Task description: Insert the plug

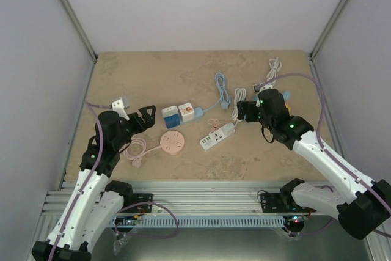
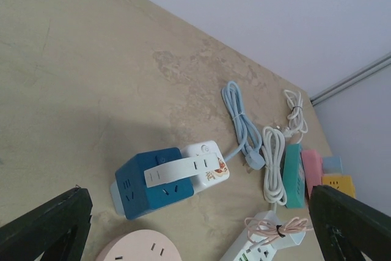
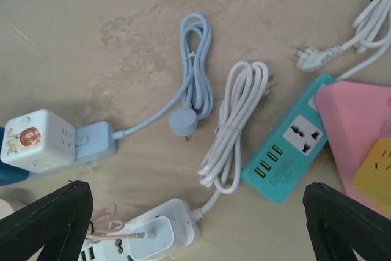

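Note:
A light blue plug point(image 3: 183, 122) lies loose on the table at the end of its coiled blue cable point(image 1: 221, 90), which runs from a light blue power strip under a white cube socket point(image 2: 208, 160) and a blue cube socket point(image 2: 149, 184). A white power strip point(image 1: 217, 137) holds a white adapter point(image 3: 149, 242) with a thin pink cord. A round pink socket point(image 1: 172, 142) lies in front of the cubes. My left gripper point(image 2: 195, 236) is open and empty, just left of the cubes. My right gripper point(image 3: 195, 224) is open and empty, above the strip's cable end.
A coiled white cable point(image 3: 235, 123) lies between the blue plug and a teal power strip point(image 3: 293, 145). Pink point(image 3: 357, 120) and yellow point(image 3: 374, 169) blocks sit at the right. Another white cable with plug point(image 3: 305, 59) lies at the back right. A pink cable point(image 1: 135, 151) loops beside my left arm.

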Motion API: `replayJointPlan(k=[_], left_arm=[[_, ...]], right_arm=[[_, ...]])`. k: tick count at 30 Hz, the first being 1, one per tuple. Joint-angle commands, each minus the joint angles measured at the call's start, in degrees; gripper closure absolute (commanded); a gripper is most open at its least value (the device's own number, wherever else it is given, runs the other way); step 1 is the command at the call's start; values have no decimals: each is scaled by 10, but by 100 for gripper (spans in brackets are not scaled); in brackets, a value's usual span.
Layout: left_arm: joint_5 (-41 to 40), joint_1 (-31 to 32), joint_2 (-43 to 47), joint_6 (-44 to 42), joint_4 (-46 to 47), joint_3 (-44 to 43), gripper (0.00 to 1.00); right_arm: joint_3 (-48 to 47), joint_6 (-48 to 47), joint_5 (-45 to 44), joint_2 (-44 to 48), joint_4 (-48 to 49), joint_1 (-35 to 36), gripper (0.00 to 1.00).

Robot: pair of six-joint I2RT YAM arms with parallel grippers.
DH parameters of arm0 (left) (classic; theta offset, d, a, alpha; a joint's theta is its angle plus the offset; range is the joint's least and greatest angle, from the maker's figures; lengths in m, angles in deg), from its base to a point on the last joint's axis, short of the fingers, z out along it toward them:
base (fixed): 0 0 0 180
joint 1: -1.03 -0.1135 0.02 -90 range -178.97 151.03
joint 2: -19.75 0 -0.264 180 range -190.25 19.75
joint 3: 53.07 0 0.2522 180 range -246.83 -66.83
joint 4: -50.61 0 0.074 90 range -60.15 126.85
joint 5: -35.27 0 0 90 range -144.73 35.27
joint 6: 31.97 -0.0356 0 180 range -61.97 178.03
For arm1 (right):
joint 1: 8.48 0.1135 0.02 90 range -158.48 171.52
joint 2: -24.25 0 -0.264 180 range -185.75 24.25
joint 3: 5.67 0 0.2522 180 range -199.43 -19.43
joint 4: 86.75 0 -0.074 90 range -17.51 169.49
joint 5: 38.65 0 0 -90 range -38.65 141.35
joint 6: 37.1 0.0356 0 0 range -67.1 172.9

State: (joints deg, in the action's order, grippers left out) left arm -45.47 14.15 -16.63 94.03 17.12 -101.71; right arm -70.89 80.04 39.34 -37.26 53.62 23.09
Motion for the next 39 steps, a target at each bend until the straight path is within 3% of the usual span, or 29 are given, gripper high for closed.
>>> replayJointPlan(k=[1,9,19,25,32,39], left_arm=[[1,-2,20,7,7,2,0],[-61,-2,26,-11,-53,-34,0],[-180,-2,79,-79,-108,-92,1],[-223,-2,113,-115,-112,-107,0],[-235,-2,135,-122,-97,-81,1],[-231,-2,152,-125,-91,-77,1]], right_arm=[[23,9,-3,8,-2,-4,5],[53,17,-43,67,-3,-4,5],[69,-10,-186,305,-44,-4,5],[49,-48,-247,387,-62,-4,5],[58,-83,-325,458,-46,-4,5],[71,-78,-335,498,-45,-3,5]])
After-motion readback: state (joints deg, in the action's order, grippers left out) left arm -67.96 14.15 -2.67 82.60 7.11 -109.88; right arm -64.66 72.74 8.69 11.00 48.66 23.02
